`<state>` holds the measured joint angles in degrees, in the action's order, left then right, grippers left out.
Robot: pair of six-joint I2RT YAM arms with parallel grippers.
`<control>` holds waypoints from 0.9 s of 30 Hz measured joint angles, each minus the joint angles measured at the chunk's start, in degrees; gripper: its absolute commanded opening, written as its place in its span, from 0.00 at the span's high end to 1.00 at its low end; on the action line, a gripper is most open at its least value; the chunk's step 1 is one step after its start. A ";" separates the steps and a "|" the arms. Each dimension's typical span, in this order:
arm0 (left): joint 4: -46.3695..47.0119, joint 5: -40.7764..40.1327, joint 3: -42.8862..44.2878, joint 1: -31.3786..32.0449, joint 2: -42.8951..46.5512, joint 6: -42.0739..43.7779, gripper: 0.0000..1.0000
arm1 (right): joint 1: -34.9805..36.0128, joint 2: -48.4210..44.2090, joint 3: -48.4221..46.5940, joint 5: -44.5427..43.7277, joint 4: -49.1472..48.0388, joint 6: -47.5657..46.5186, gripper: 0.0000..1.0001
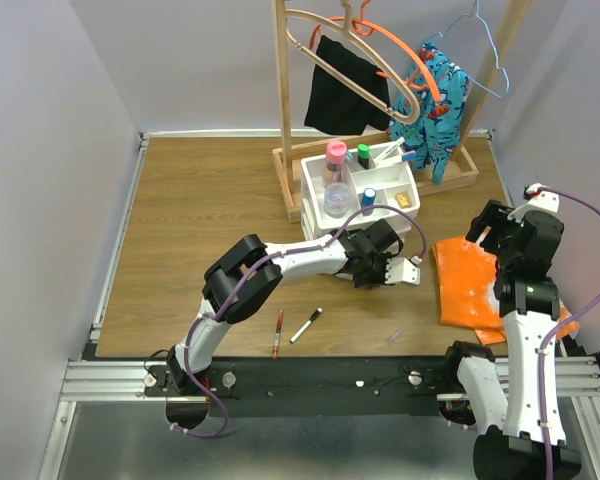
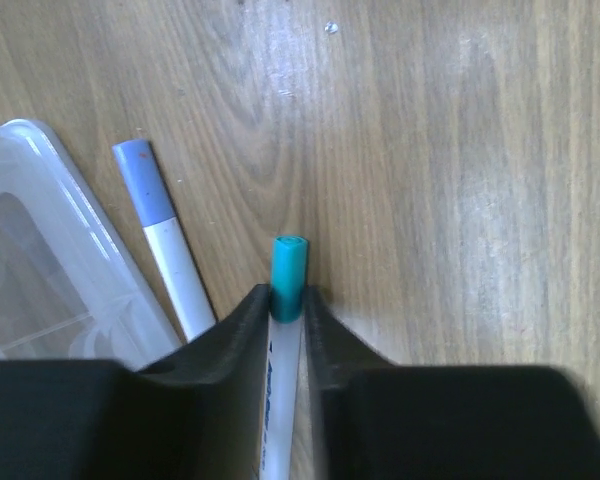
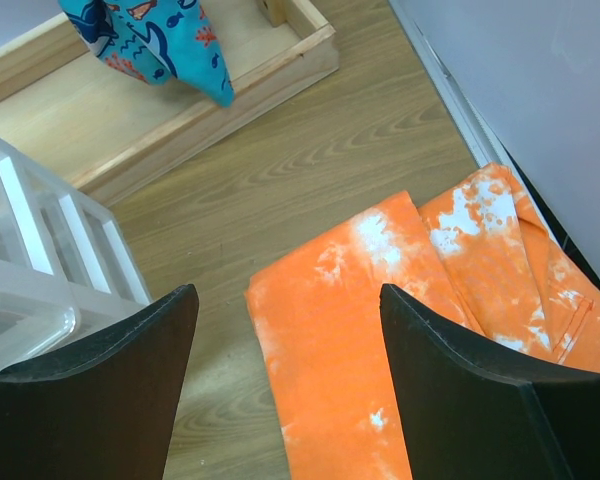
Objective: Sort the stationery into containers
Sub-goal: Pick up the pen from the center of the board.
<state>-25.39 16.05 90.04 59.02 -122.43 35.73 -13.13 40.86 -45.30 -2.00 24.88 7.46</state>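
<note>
Left pincer [image 2: 286, 302] clamps teal-capped pen [image 2: 288, 262] — seemingly lying on wooden tabletop [image 2: 460, 200] | right pincer [image 3: 288, 305] agape, empty | pale walls [image 1: 40, 150] around

Two arms, white and black, in your view.
Your left arm [image 1: 300, 262] and right arm [image 1: 528, 345] carry white links between chunky black joint housings; a purple cable [image 1: 372, 208] loops along each; jaws are matte black, curved.
</note>
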 measured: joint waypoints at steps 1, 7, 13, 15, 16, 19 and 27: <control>-0.28 0.00 0.20 0.17 -0.13 -0.11 0.82 | 0.00 -0.02 0.00 -0.02 0.02 0.00 0.19; -0.90 -0.07 0.83 1.07 -0.24 -0.87 0.89 | 0.07 -0.07 0.00 -0.02 0.09 0.00 0.20; -11.17 7.69 10.32 2.21 -0.35 -4.63 0.89 | 0.07 -0.07 -0.02 -0.04 0.11 0.00 0.20; -13.03 11.04 16.31 2.25 0.24 -6.34 0.88 | 0.04 -0.02 -0.09 -0.04 0.13 0.04 0.20; -13.75 12.74 18.99 2.25 0.92 -7.26 0.88 | 0.04 0.02 -0.13 -0.04 0.15 0.07 0.20; -13.66 17.92 24.20 2.19 5.11 -10.19 0.88 | 0.07 0.24 -0.28 -0.04 0.15 0.48 0.20; -4.92 27.36 31.76 -0.79 15.58 -19.52 0.89 | 0.04 1.79 -1.66 -0.15 0.20 1.09 0.20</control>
<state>-30.30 43.42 121.80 58.24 -106.85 16.21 -13.08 42.65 -46.96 -2.15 25.08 8.56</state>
